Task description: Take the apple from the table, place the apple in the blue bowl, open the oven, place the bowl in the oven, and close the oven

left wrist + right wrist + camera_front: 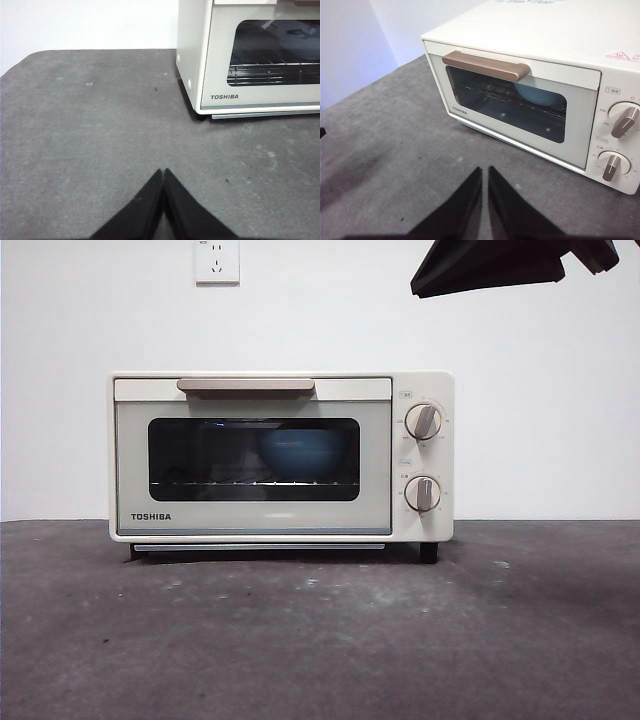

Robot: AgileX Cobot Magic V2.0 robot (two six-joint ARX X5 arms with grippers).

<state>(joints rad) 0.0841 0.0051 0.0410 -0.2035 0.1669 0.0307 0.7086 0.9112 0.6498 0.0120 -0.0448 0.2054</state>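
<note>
Both claws, left [163, 172] and right [485, 171], pinched closed and empty over the worktop [320, 640], oven [280, 455] shut with blue bowl [300, 452] inside; a stray swing could bump the door handle [487, 65].

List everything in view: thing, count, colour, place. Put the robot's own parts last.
oven: 1, cream-white, standing on the table, door shut
handle: 1, beige, across the top of the oven door
knobs: 2, beige, one above the other beside the door
blue bowl: 1, blue, on the rack inside the oven, seen through the glass
table: 1, dark grey, under the oven
wall socket: 1, white, on the wall above the oven
left gripper: 1, black, jaws shut, above the table
right gripper: 1, black, jaws shut, in front of the oven
</note>
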